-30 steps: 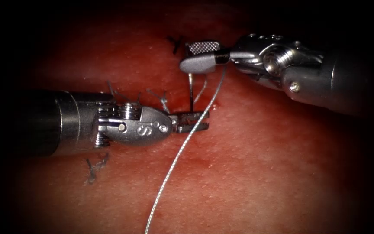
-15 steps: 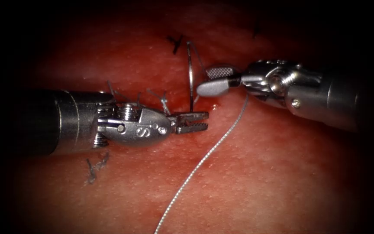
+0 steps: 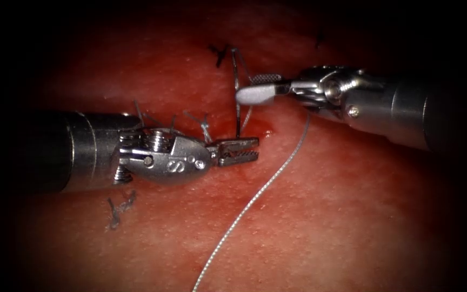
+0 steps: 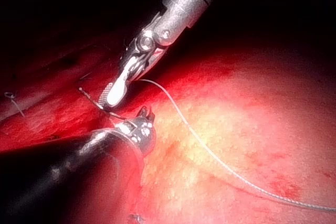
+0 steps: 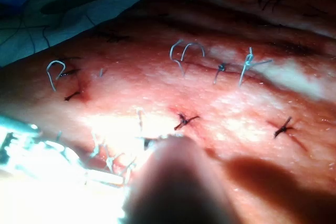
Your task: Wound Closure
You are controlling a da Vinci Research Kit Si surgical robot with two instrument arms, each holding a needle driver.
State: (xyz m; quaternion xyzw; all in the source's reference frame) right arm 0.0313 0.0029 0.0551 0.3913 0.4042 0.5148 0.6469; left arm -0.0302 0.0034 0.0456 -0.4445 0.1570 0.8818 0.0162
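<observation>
Nearest, the thread (image 3: 255,197) runs as a fine, twisted silvery strand from the lower edge of the endoscope view up and rightward over the tissue (image 3: 341,216), whose surface is moist, pebbled and red-pink. Above it the left tool (image 3: 240,151) lies low over the tissue, a ribbed steel wrist stamped with an S; its short toothed jaws are parted and grasp nothing, their tips just beside the spot where the needle (image 3: 237,92) enters the tissue. A small bead of red fluid (image 3: 268,132) shines just right of that spot. The needle is a thin, dark steel curve standing nearly upright, its lower end sunk in the tissue. Farther back the right tool (image 3: 259,89), smooth grey with a cross-hatched inner face, has its jaws parted at the needle along its upper curve. Dark cut ends of thread (image 3: 119,210) bristle from older stitches around the left tool.
</observation>
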